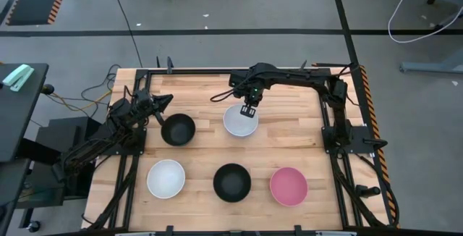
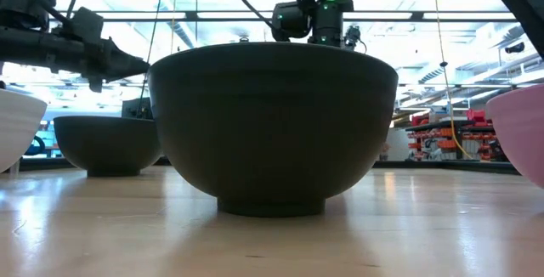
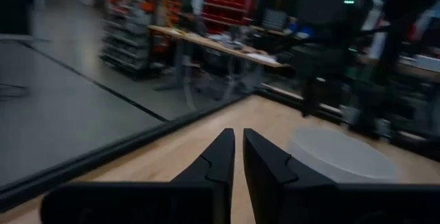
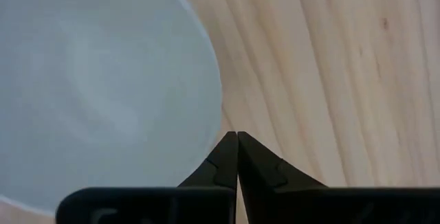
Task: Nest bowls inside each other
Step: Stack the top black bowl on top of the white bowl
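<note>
Right gripper (image 1: pixel 249 111) poised, fingers together, over the pale lavender-blue round bowl's (image 1: pixel 240 121) far rim.
Fingers should be parted to straddle that rim squarely before descent; left gripper (image 1: pixel 165 100), also together, waits nearby.

**What the views hide or cut off**

In the low view the near black bowl (image 2: pixel 272 124) hides the pale bowl behind it. The white bowl (image 2: pixel 19 128) and pink bowl (image 2: pixel 520 132) are cut by the edges. The left wrist view is blurred; a pale round shape (image 3: pixel 340 154) is probably a bowl.
</note>
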Robot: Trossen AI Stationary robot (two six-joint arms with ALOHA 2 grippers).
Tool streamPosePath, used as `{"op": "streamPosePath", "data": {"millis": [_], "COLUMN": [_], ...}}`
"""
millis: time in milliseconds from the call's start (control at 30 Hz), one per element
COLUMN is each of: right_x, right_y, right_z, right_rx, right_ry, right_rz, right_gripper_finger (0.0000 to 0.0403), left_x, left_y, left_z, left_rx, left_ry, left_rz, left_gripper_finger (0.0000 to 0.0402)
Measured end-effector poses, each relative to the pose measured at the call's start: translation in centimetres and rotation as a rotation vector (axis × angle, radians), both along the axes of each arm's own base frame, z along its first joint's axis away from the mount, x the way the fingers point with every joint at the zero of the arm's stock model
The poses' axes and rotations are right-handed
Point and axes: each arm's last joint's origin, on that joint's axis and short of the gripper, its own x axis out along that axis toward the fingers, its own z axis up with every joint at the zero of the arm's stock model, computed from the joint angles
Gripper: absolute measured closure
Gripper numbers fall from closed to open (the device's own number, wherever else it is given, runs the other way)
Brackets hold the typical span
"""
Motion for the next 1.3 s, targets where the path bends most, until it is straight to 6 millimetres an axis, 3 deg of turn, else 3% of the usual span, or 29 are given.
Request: {"op": "streamPosePath", "data": {"millis": [267, 500, 700, 1000, 1300], "right_x": [-1.0, -2.3, -3.8, -6.3, -7.0], "right_y": [0.6, 2.0, 4.6, 8.5, 11.8], "right_z": [1.3, 4.8, 8.1, 12.1, 12.2], "right_rx": [-0.025, -0.133, -0.25, -0.344, -0.311], "right_ry": [0.033, -0.056, -0.137, -0.277, -0.251], "right_rz": [-0.023, -0.055, -0.029, -0.022, 0.02], "right_gripper_finger": [0.0384, 0.0385, 0.0386, 0.0385, 0.0382], "left_x": [-0.2, 0.3, 1.7, 3.8, 5.0], "left_y": [-0.3, 0.1, 1.2, 2.8, 3.5], "left_z": [3.0, 5.8, 7.1, 7.4, 5.8], "left_rx": [-0.159, -0.344, -0.517, -0.801, -0.93], "left_ry": [0.113, 0.284, 0.477, 0.831, 0.99], "left_rz": [-0.029, -0.008, 0.009, 0.039, 0.052], "left_gripper_finger": [0.0362, 0.0369, 0.0363, 0.0369, 0.0363]}}
